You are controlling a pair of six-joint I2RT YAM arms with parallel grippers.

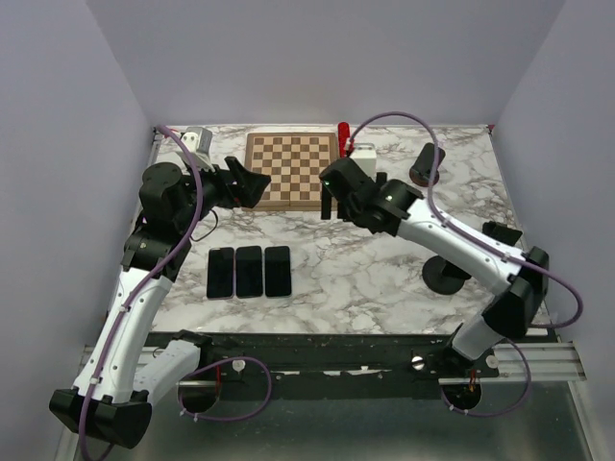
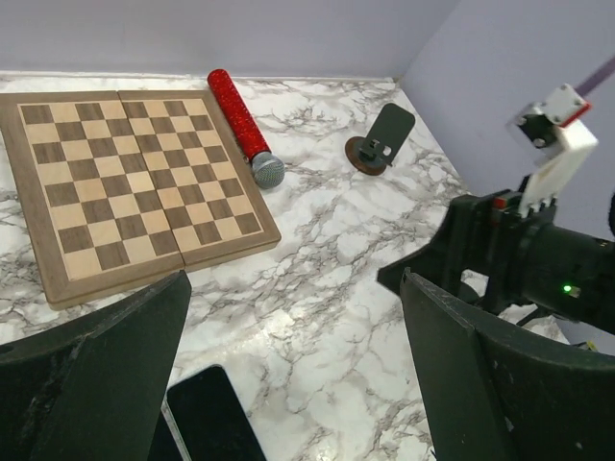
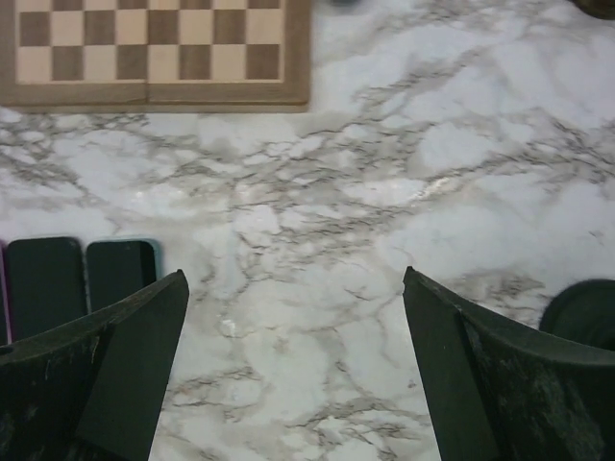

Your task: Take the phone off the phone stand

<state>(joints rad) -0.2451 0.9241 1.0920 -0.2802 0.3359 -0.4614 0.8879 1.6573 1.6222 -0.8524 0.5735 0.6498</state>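
Toward the near-left of the marble surface (image 1: 365, 279), three phones (image 1: 249, 272) lie flat in a row, side by side, their long axes running from the near edge toward the back. The phone stand (image 1: 426, 163) by the far right corner looks bare from the left wrist. The round stand base (image 1: 444, 276) is partly hidden under the right arm (image 1: 461, 245), so I cannot tell what it carries. Both pincers are spread wide and hold nothing. The left pincer (image 2: 293, 288) hangs by the near edge of the chessboard (image 1: 291, 168), with the phone row just on its near side. The right pincer (image 3: 293, 279) hovers over bare marble, the row off to its left and the round stand base off to its right. Both stands lie on the right arm's side, so I judge any lift from a stand is that arm's job.
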